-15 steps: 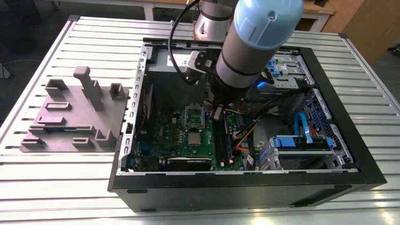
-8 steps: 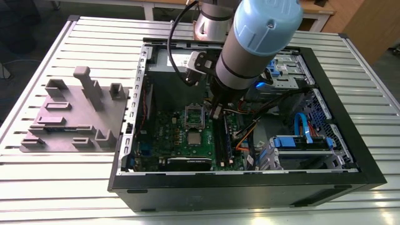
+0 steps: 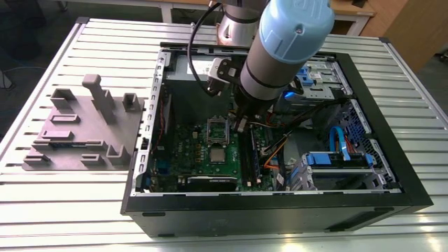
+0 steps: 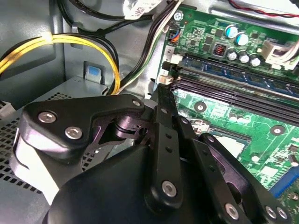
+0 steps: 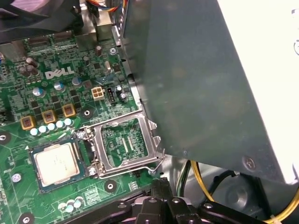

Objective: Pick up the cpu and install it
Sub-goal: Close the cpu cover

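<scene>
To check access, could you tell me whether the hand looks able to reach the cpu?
Probably yes: the cpu lies uncovered, its retention frame swung open beside it, and the hand hangs close by with nothing visible between them.

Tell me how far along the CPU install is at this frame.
Done: the cpu lies in its socket on the motherboard. In hand: the gripper hangs close by the socket's hinged frame. Left: that frame stands open, not clamped over the cpu.
</scene>
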You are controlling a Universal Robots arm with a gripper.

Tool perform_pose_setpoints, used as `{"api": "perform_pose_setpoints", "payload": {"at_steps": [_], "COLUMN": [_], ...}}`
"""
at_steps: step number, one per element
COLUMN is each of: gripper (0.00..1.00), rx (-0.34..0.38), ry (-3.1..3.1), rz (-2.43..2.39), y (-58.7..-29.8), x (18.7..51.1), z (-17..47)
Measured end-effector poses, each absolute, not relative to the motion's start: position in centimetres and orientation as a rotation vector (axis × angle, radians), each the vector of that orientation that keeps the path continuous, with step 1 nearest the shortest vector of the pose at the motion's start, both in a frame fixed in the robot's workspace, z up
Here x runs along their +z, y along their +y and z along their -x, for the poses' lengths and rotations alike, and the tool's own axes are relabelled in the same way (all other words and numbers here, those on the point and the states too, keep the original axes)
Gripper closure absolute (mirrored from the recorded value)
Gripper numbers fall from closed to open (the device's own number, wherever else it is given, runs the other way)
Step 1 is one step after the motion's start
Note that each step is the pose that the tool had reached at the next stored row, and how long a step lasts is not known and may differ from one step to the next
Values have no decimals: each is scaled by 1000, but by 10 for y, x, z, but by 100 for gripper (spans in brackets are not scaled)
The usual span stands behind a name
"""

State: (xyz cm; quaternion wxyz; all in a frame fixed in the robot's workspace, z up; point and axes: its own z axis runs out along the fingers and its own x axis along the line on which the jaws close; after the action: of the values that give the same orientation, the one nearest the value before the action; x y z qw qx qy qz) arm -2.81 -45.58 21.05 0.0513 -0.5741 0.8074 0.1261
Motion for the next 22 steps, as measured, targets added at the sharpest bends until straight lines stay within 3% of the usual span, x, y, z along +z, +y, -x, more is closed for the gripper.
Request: {"api": "perform_pose_setpoints", "payload": {"at_steps": [22], "gripper": [89], "rx": [405], "ry": [2445], "rz": [1740], "y": [-448], "x": [199], "z": [35]}}
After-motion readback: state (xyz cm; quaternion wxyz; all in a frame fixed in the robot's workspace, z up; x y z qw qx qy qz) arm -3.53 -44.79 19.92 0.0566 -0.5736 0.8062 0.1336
